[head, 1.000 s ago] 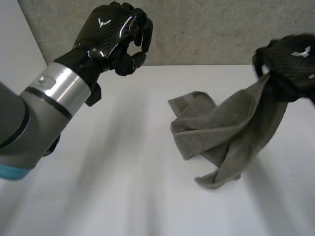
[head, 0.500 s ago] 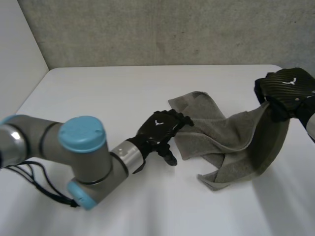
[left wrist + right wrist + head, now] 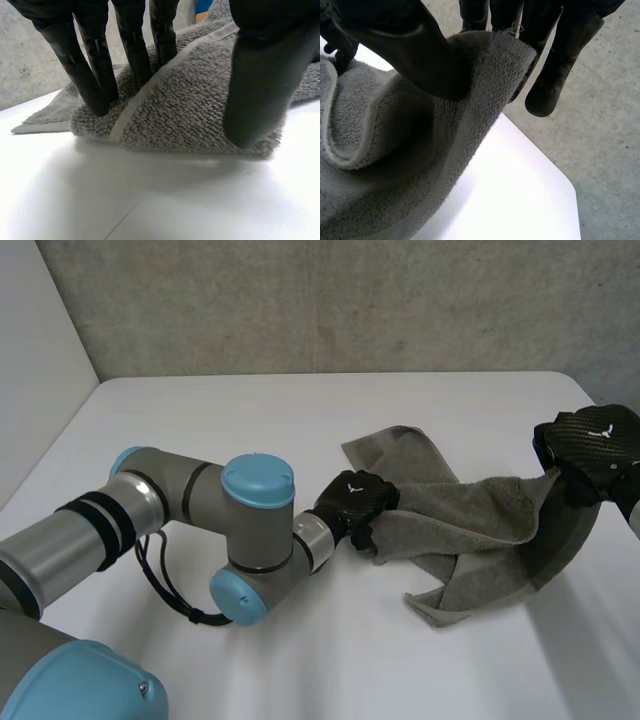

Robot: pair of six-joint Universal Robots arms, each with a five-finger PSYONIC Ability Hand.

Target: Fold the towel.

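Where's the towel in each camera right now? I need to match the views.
Head view: towel right of centre, spanning from left hand to raised right hand.
Left wrist view: towel bunched between the hand's fingers and thumb.
Right wrist view: towel edge pinched under the thumb, rest hanging.
Shared landmark: white table.

Left hand (image 3: 352, 500) low, right hand (image 3: 597, 445) raised, both in pinch

Head view: the left hand (image 3: 352, 498) hides the towel (image 3: 450, 520) edge beneath it; the right hand (image 3: 595, 445) encloses a corner; the right arm (image 3: 633, 502) is cut off.
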